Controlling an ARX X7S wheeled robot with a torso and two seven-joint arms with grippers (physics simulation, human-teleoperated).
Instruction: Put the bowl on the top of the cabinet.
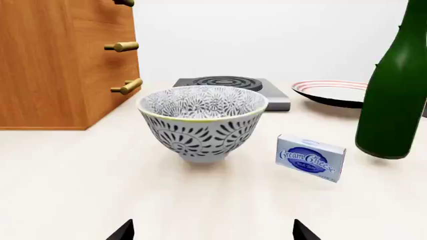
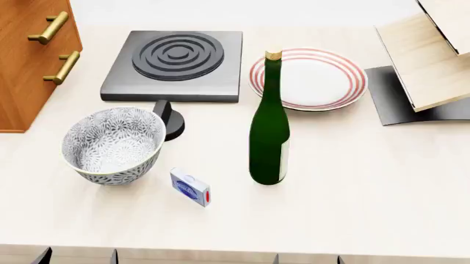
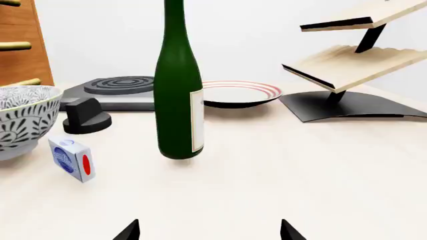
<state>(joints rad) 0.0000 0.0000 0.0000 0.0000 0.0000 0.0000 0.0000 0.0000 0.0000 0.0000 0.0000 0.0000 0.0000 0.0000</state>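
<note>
The bowl [image 2: 114,144], deep and white with a dense grey-black leaf pattern, stands upright on the pale table, at the left. It also shows in the left wrist view [image 1: 202,122] and at the edge of the right wrist view [image 3: 23,120]. The orange-brown cabinet [image 2: 29,60] with brass handles stands at the far left, behind the bowl, and also shows in the left wrist view [image 1: 60,60]. My left gripper [image 1: 213,231] is open and empty, low over the table a little short of the bowl. My right gripper [image 3: 209,231] is open and empty, facing the green bottle.
A green bottle [image 2: 269,126] stands mid-table. A small cream cheese box [image 2: 190,187] lies right of the bowl. A black knob [image 2: 171,121] and grey stove burner [image 2: 175,58] are behind the bowl. A red-ringed plate [image 2: 316,77] and pale wood rack [image 2: 430,55] are at the back right.
</note>
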